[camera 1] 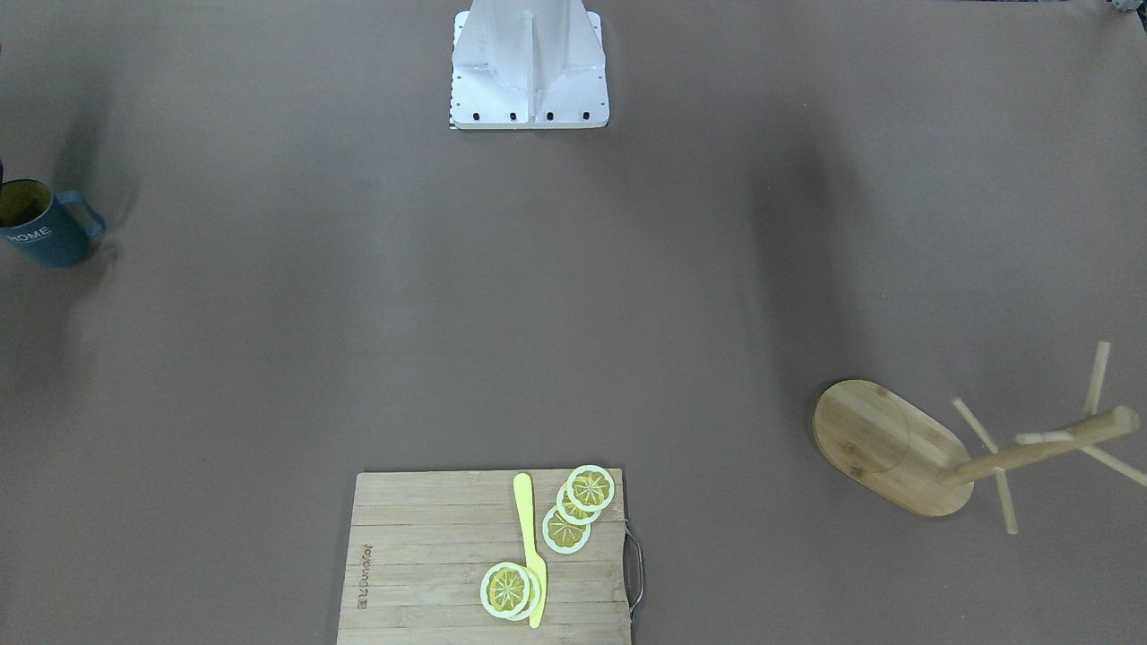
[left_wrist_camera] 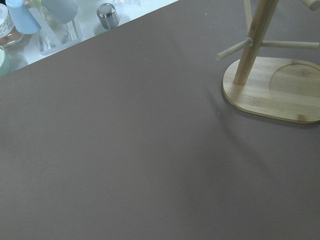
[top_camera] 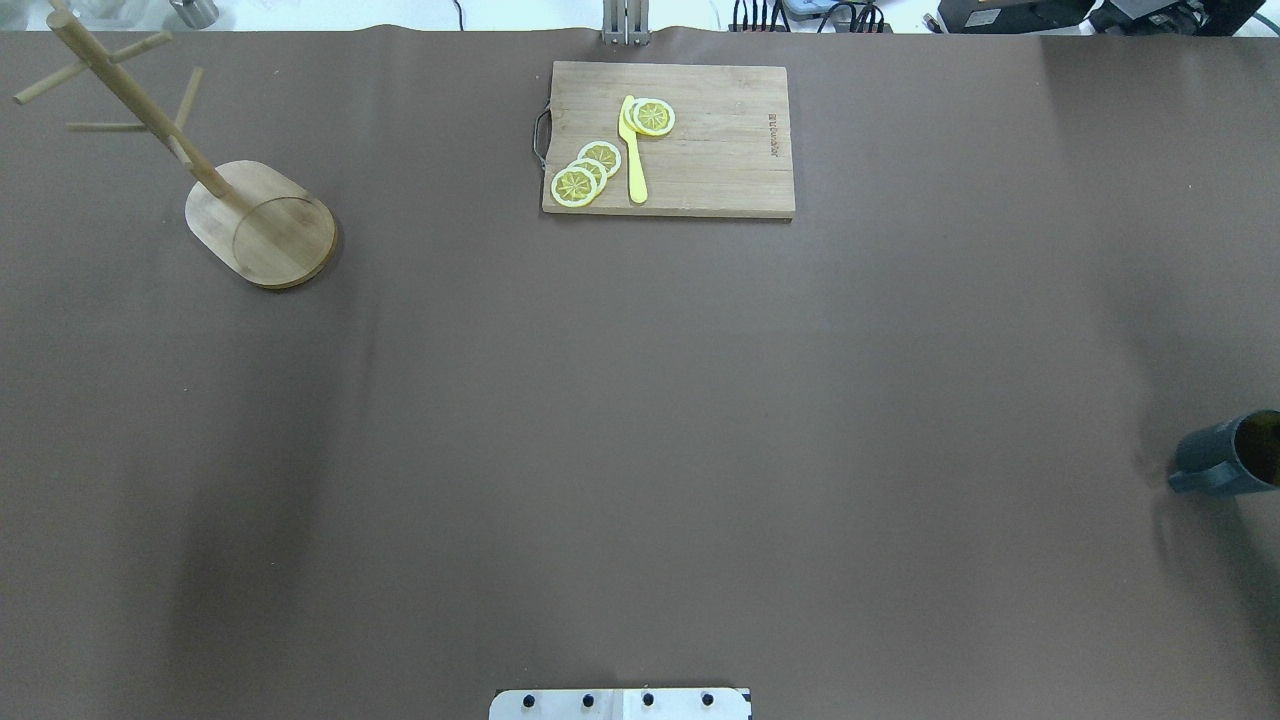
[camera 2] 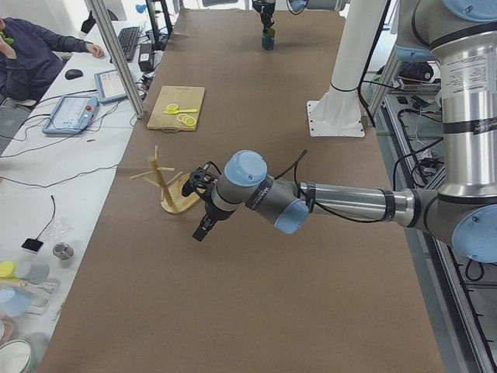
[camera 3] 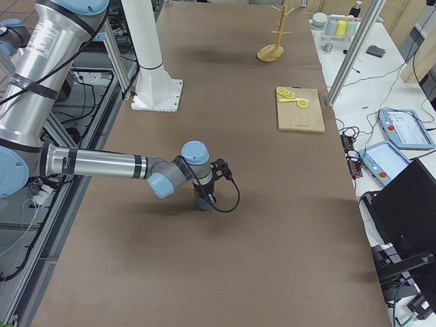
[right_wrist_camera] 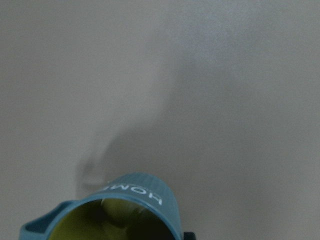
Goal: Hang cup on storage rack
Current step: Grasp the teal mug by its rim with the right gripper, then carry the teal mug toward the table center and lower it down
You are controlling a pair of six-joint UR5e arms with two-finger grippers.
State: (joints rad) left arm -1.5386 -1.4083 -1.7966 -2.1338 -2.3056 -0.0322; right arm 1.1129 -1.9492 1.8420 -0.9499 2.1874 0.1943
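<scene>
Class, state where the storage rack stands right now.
Overhead view: the storage rack stands in the far-left corner, left of the cutting board, far from the cup.

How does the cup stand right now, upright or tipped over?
Upright. The cup has its mouth facing up, yellow inside showing, handle out to the side.

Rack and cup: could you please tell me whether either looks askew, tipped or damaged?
Nothing stands out: the rack stands upright on its base, and the cup is held upright by the right gripper at the opposite end.
</scene>
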